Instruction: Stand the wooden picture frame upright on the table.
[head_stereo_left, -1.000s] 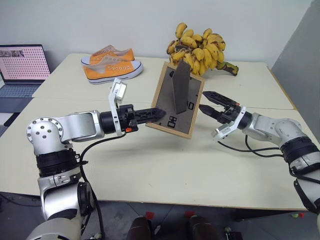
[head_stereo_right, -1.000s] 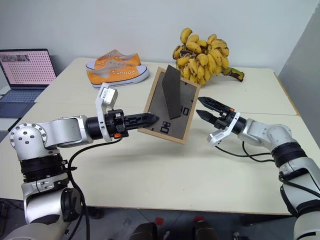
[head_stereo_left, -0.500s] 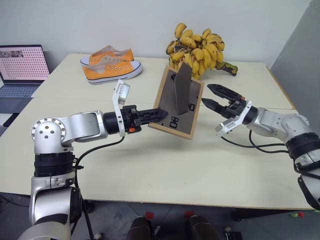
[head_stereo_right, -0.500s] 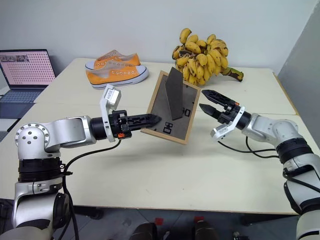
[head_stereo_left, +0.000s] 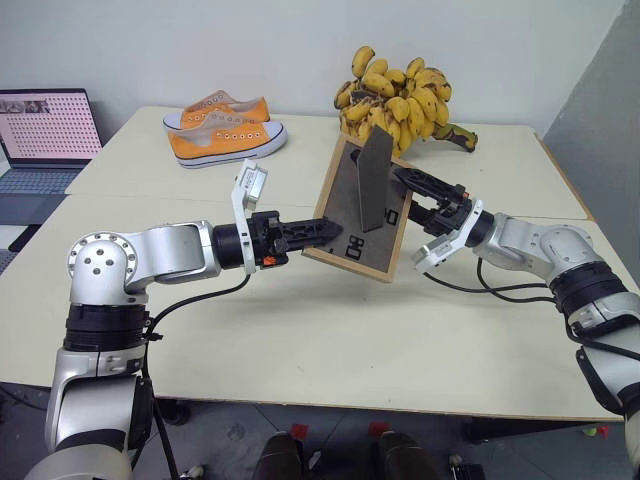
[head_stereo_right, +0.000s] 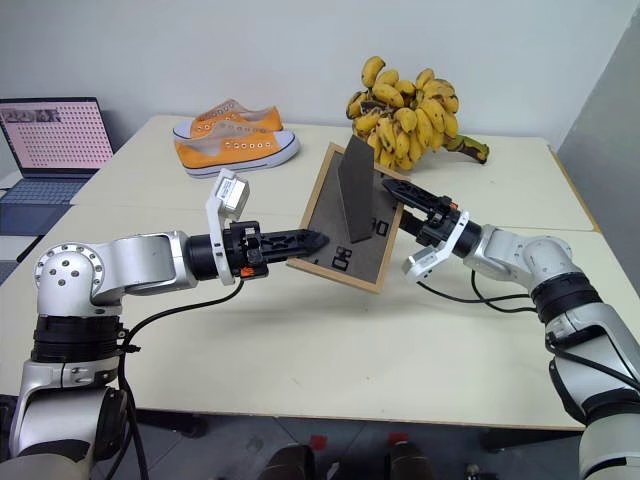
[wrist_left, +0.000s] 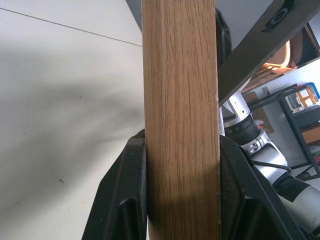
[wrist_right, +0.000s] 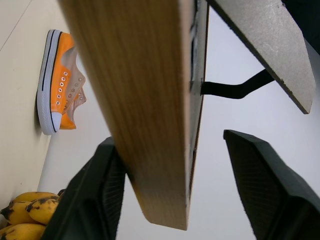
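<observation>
We see the left gripper (head_stereo_left: 322, 231) clamped on the wooden picture frame (head_stereo_left: 362, 210), held tilted above the table (head_stereo_left: 300, 330). The right gripper (head_stereo_left: 415, 192) straddles its opposite edge, fingers apart, one finger (wrist_right: 100, 195) touching.

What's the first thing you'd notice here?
The frame, held tilted above the table with its dark back and stand flap showing. The left tool is clamped on its left edge, and the right tool has its open fingers around the right edge. Behind sit bananas and orange shoes.
</observation>
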